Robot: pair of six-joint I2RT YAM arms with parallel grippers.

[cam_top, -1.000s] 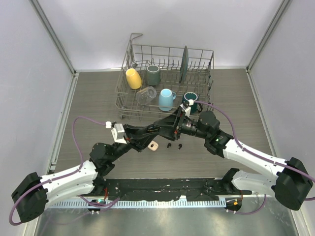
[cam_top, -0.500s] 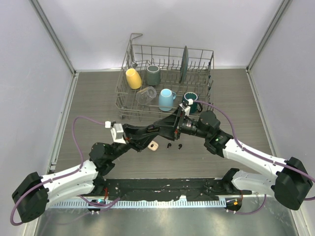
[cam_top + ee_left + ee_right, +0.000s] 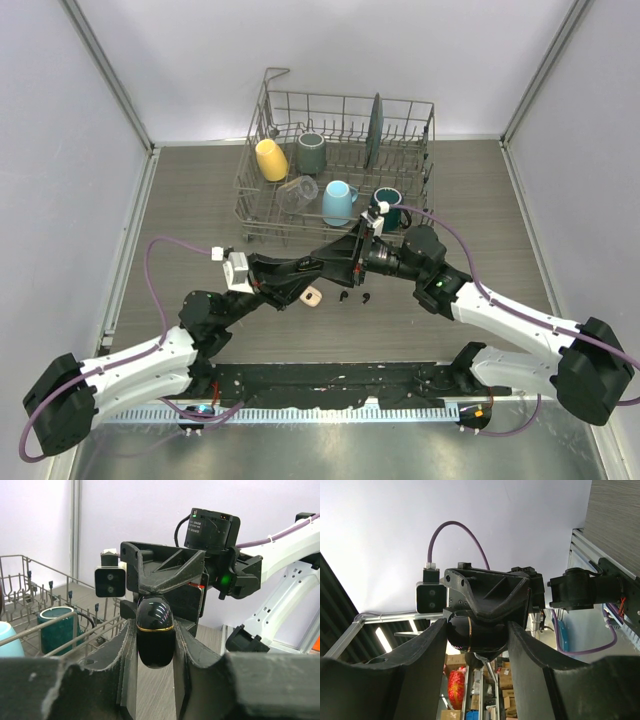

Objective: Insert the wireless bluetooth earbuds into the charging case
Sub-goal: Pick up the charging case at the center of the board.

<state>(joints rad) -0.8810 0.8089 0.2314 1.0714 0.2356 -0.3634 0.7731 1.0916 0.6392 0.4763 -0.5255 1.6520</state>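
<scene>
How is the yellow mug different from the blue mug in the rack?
The yellow mug sits at the left of the dish rack, farther back; the blue mug sits mid-rack, nearer the front. The blue mug shows a handle; the yellow mug shows none. Both are inside the rack.

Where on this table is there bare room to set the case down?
Bare table lies between the left wall and the dish rack, and right of the rack toward the right wall. It is crowded in front of the rack, where the left gripper and right gripper meet on the charging case by the earbuds.
</scene>
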